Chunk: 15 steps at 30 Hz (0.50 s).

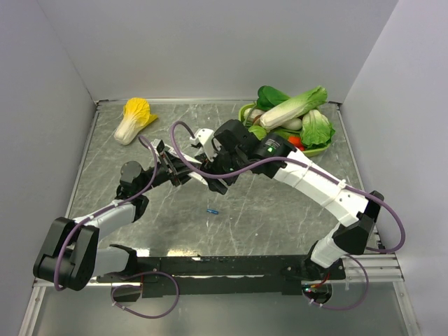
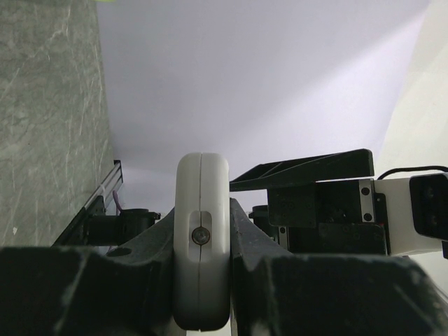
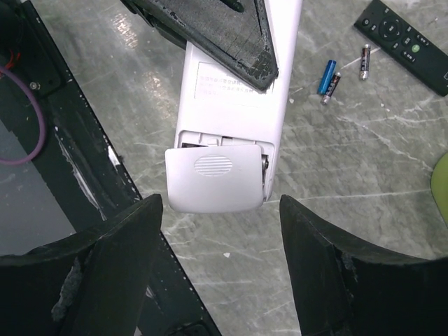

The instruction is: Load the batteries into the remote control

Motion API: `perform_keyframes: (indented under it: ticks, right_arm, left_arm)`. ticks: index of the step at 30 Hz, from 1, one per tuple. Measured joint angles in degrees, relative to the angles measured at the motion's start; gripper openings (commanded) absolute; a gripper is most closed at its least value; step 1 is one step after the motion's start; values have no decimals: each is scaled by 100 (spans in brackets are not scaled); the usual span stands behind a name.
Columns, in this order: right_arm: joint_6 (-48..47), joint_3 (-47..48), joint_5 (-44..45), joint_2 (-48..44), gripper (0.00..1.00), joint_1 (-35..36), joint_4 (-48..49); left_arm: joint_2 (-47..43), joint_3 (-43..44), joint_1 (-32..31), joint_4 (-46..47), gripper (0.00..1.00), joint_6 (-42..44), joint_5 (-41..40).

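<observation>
The remote control (image 3: 234, 105) hangs above the table with its plain white back up, and my left gripper (image 2: 201, 234) is shut on its front and back. Seen end-on, the remote control (image 2: 201, 231) fills the gap between those jaws. Its battery cover (image 3: 215, 175) lies over the compartment, shifted toward the end so a slit of the compartment shows. My right gripper (image 3: 220, 262) stands open just past that end, its fingers apart from the remote. A blue battery (image 3: 327, 73) and two dark batteries (image 3: 365, 61) lie on the table. That blue battery (image 1: 211, 211) also shows from above.
A slim black remote (image 3: 406, 38) lies beyond the batteries. A green tray (image 1: 313, 149) of vegetables stands at the back right, and a yellow cabbage (image 1: 134, 119) lies at the back left. A black rail (image 1: 224, 266) runs along the near edge.
</observation>
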Motion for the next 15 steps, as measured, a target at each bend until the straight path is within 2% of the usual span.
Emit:
perform_keyframes:
  ticks: [15]
  right_arm:
    - [4, 0, 212, 20, 57, 79, -24]
  left_arm:
    - [0, 0, 0, -181, 1, -33, -9]
